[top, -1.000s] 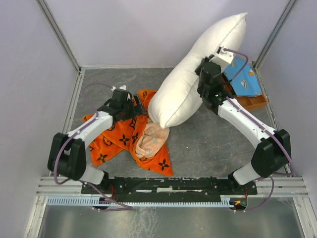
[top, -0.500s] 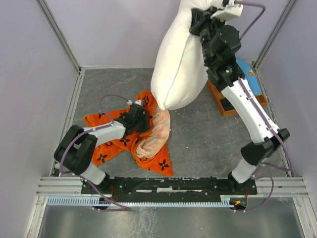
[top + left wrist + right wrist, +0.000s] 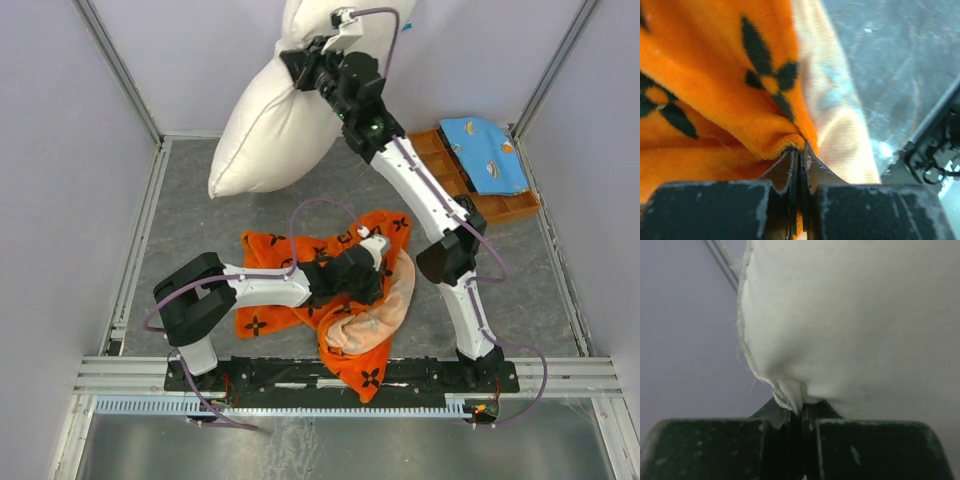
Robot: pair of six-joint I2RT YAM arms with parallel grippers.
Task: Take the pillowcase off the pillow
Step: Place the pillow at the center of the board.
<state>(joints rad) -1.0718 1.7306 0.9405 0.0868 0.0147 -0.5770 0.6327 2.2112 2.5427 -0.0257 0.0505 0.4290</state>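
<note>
The orange pillowcase [image 3: 290, 252] with black motifs lies crumpled on the grey table, its pale lining [image 3: 385, 310] turned out at the front. My left gripper [image 3: 372, 283] is shut on a fold of the pillowcase [image 3: 740, 100], the plush pinched between its fingertips. The white pillow [image 3: 270, 125] hangs in the air at the back left, fully outside the pillowcase. My right gripper [image 3: 300, 68] is shut on the pillow's seamed edge [image 3: 785, 395], high above the table.
An orange-brown tray [image 3: 515, 207] at the back right holds a light-blue patterned cloth [image 3: 485, 152]. Walls enclose the table on the left, back and right. The black base rail [image 3: 340, 375] runs along the near edge.
My right arm has swung the pillow up and over to the back left, clear of the pillowcase. My left gripper closed on the pillowcase and dragged it to the right.
</note>
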